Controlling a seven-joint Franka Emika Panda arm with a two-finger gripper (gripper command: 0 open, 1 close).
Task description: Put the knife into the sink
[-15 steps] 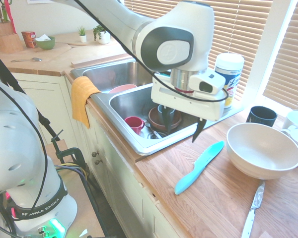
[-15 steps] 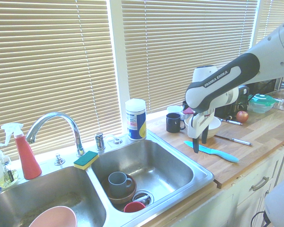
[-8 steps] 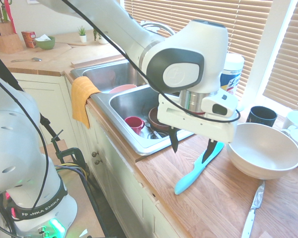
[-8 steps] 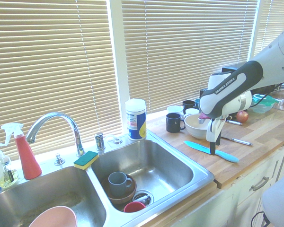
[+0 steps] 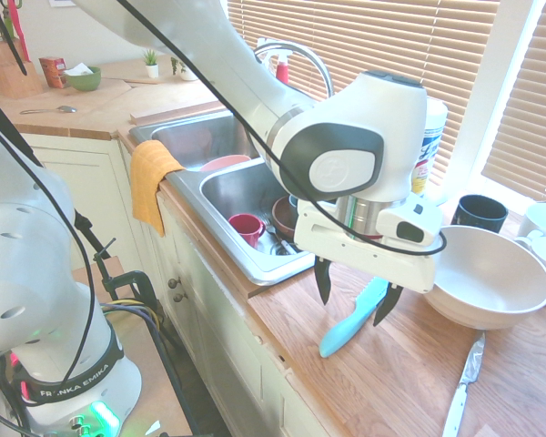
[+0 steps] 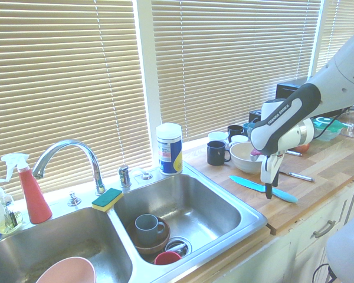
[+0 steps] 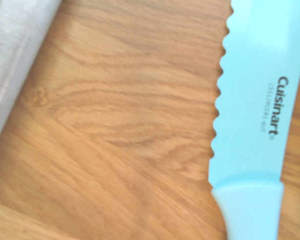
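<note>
Moved since a second ago: hand (image 5: pixel 352 298) then hung over the sink's near basin rim, now lower and further along the wooden surface (image 5: pixel 391 364), above the knife (image 5: pixel 346 330). Half a second back, sat a little higher, with one finger over the blade and the other at the sink's edge; now lower but still well above, with one dark finger on each side of the knife's middle. Nothing else shifted: knife, bowls and cups lying as before.

Hand pointed straight down, fingers spread wide, gripping nothing; fingertips (image 5: pixel 322 293) well above the wood, touching neither knife nor surface.

Knife flat on the surface, just beside the sink (image 5: pixel 255 264), between its rim and the big white bowl (image 5: pixel 487 278). Long axis diagonal in the first exterior view: handle toward the front edge of the surface, blade toward the window side, mostly hidden behind the hand. In the second exterior view (image 6: pixel 262 187), blade tip toward the sink, handle away from it toward the cabinet front. In the wrist view (image 7: pixel 255 125), serrated edge facing the steel rim, "Cuisinart" printed on the blade, handle beginning below it.

Red cup (image 5: pixel 246 226) and brown bowl (image 5: pixel 282 218) in the near basin. Silver knife (image 5: pixel 464 387) lying apart on the surface beyond the bowl.
</note>
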